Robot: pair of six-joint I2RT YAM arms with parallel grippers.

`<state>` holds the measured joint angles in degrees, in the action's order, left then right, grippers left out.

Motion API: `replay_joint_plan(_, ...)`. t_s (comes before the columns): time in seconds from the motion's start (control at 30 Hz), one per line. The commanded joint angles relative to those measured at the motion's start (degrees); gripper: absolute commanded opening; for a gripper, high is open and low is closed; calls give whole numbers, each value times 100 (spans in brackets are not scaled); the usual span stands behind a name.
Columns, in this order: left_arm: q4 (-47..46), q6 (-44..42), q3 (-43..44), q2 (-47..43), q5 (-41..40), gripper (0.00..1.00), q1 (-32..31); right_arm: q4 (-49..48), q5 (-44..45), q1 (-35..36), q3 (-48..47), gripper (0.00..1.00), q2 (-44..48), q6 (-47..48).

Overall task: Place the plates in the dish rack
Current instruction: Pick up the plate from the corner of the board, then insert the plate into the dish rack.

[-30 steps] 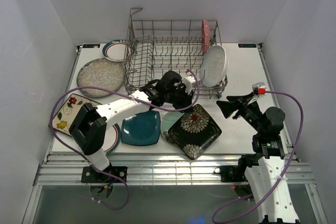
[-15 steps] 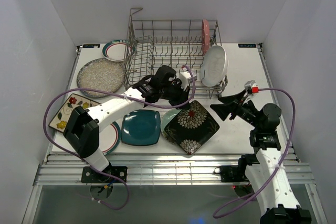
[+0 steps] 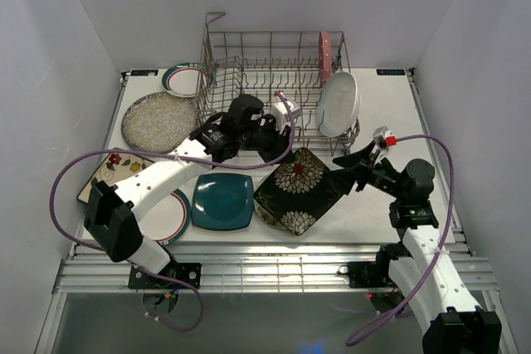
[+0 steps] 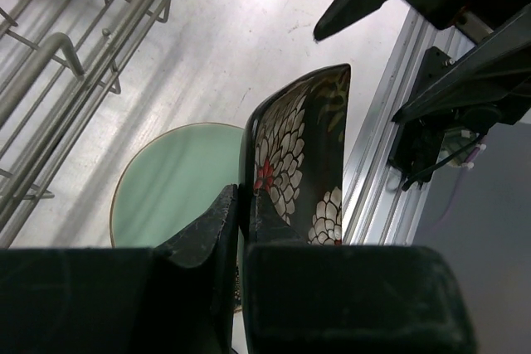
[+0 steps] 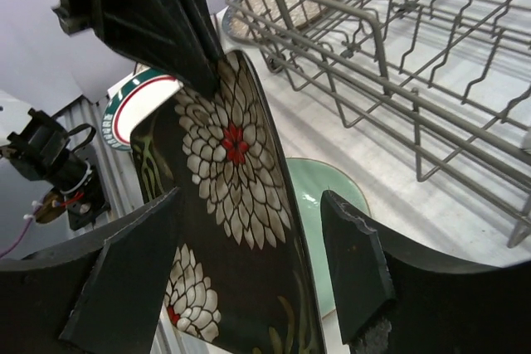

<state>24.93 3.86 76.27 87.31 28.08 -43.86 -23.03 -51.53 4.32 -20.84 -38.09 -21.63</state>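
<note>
My left gripper [image 3: 280, 147] [image 4: 242, 201] is shut on the far corner of the black floral square plate [image 3: 303, 192] [image 4: 303, 163] and holds it tilted up on edge, its low edge near the table. My right gripper [image 3: 350, 167] [image 5: 249, 201] is open, one jaw on each side of that plate's [image 5: 232, 172] right edge. I cannot tell if the jaws touch it. The mint round plate [image 4: 178, 180] [image 5: 328, 205] lies flat beneath. The dish rack [image 3: 274, 80] holds the pink scalloped plate [image 3: 325, 55], and the white oval plate [image 3: 338, 105] leans at its right end.
The teal square plate [image 3: 222, 202] lies left of the black one. A green-and-red-rimmed plate [image 3: 174, 215] and the cream flowered square plate [image 3: 112, 172] sit at the front left. The speckled grey plate [image 3: 159, 122] and a second rimmed plate [image 3: 184, 79] lie left of the rack.
My left gripper has drawn back toward the rack and raised the black plate's far corner, tilting it steeper. My right gripper has moved left until its open jaws straddle the plate's edge.
</note>
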Motion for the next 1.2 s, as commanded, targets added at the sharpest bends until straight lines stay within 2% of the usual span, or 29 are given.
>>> replay_joint_plan(0.0,-462,203,424,-557,418,0,61,-273,-86,279,-200,72,-216,123)
replay_joint_plan(0.13,-498,186,398,-697,541,0,79,-175,257,587,-342,72,-629,370)
replay_joint_plan(0.27,-419,107,415,-750,602,0,105,-396,178,684,-342,70,-849,422)
replay_joint_plan(0.37,-401,98,433,-768,638,0,123,-378,169,772,-394,59,-937,475)
replay_joint_plan(0.5,-401,89,433,-768,611,0,140,-352,152,816,-412,36,-920,493)
replay_joint_plan(0.67,-427,89,424,-794,567,0,176,-325,108,860,-412,17,-859,510)
replay_joint_plan(0.7,-436,98,424,-794,550,0,184,-317,108,860,-412,11,-850,510)
replay_joint_plan(0.73,-445,98,424,-794,550,0,193,-317,99,860,-421,8,-841,510)
replay_joint_plan(0.93,-489,159,397,-759,576,0,220,-308,108,904,-412,8,-736,467)
replay_joint_plan(1.0,-489,159,397,-742,602,6,220,-308,143,904,-403,8,-692,440)
replay_joint_plan(1.07,-489,142,397,-724,629,21,220,-299,178,896,-412,8,-674,396)
replay_joint_plan(1.17,-480,124,397,-733,655,34,220,-299,248,904,-421,8,-674,309)
